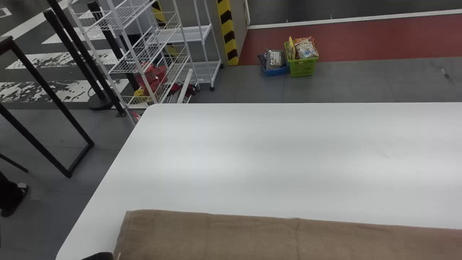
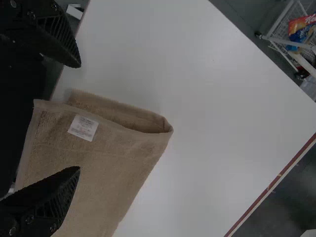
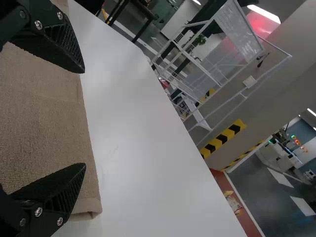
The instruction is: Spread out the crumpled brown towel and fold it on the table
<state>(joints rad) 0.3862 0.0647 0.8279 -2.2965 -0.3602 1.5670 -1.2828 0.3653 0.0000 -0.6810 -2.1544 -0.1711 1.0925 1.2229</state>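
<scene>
Left gripper (image 1: 99,256), fingers spread and holding nothing, hangs by the folded end of a brown towel (image 1: 223,236) on a white table (image 1: 252,162).
Right gripper (image 3: 85,118), likewise released, is at the towel's other end; the cloth lies in a long band on the robot's side of the table, a white label (image 2: 83,128) near its left end, while beyond stand a green basket (image 1: 302,67) of packets and, to the left, white wire racks (image 1: 144,47).
</scene>
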